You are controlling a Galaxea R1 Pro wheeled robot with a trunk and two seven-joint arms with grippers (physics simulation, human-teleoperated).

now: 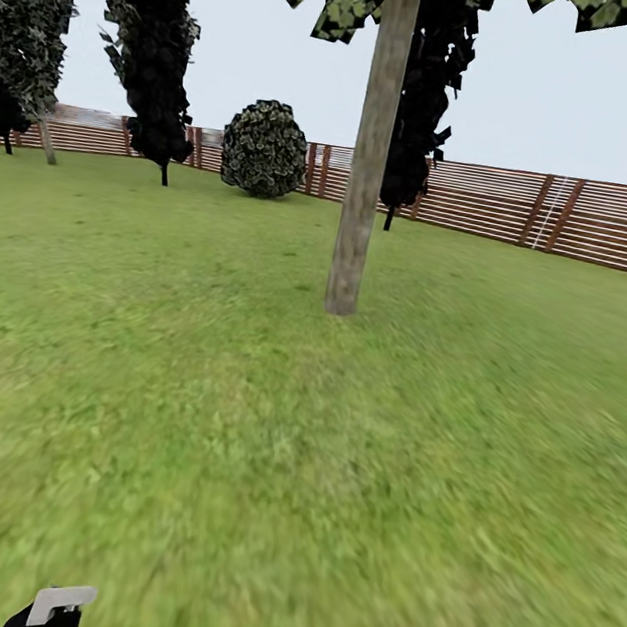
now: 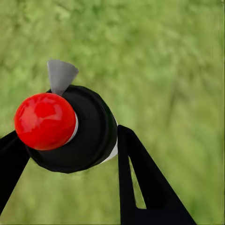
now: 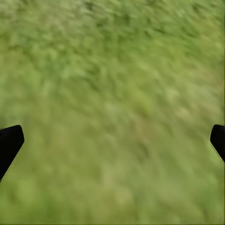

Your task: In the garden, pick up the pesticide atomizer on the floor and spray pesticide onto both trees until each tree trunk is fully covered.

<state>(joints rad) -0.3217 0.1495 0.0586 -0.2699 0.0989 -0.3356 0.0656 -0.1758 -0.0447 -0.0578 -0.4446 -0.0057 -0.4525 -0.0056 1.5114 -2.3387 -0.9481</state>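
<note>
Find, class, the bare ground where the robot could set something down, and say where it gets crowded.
Free: the broad grass lawn between the robot's grippers and the tree trunk, and the open lawn on either side of the trunk. Crowded: the far edge along the fence, where the round bush and dark narrow trees stand.

atomizer (image 2: 70, 129) red, black | trunk (image 1: 368, 160) grey-brown | fence (image 1: 611, 224) brown

Both arms hang low at the lower edge of the head view; the left claw (image 2: 70, 145) is clamped around the pesticide atomizer (image 2: 70, 131); the right claw (image 3: 112, 140) holds nothing, its black fingers (image 3: 9, 143) spread wide apart.
</note>
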